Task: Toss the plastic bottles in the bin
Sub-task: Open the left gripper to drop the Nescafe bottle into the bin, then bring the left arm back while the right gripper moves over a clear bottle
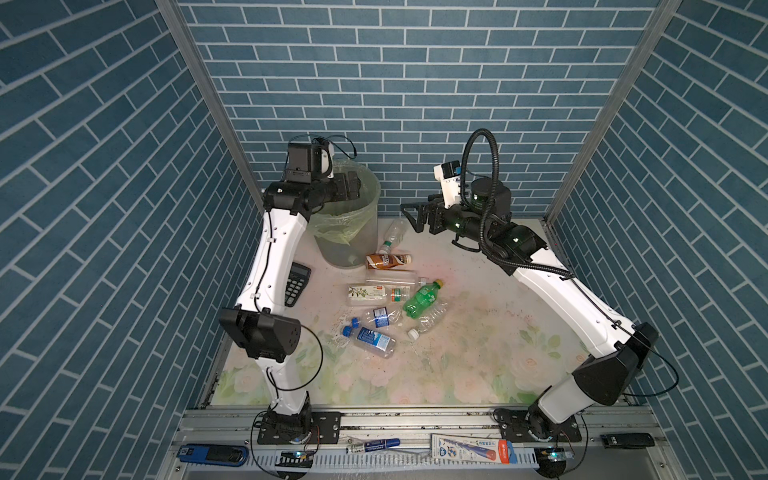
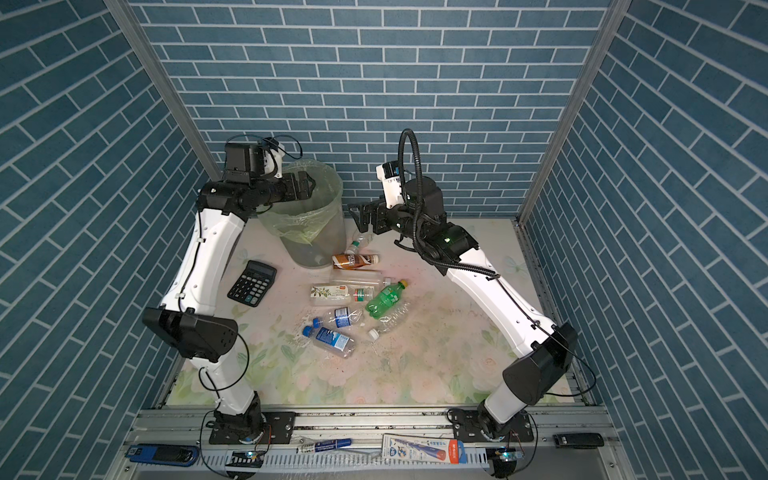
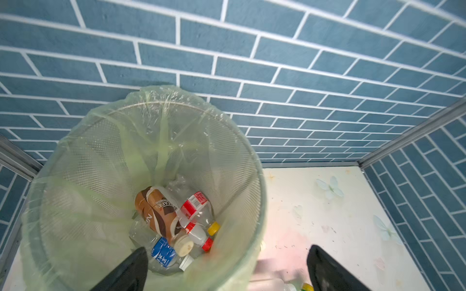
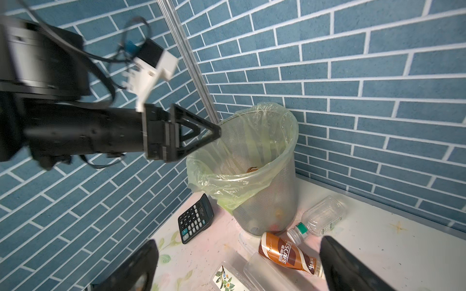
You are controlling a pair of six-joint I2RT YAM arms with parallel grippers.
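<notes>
The bin (image 1: 347,249), a grey mesh basket lined with a pale green bag, stands at the back left. My left gripper (image 1: 351,187) hovers over its mouth, open and empty (image 3: 227,267). Down inside lie several plastic bottles, among them a brown-wrapped one (image 3: 156,209), a red-labelled one (image 3: 195,204) and a blue-labelled one (image 3: 162,252). On the table remain several more: a brown-wrapped bottle (image 1: 386,261), a green one (image 1: 422,297), a clear one with a green cap (image 1: 392,237) and a blue-labelled one (image 1: 372,338). My right gripper (image 1: 409,214) hangs open right of the bin, above these (image 4: 239,267).
A black calculator (image 1: 297,284) lies left of the bottle pile, partly under my left arm. Blue brick walls close in the back and both sides. Pens and small tools sit on the metal rail (image 1: 415,428) at the front.
</notes>
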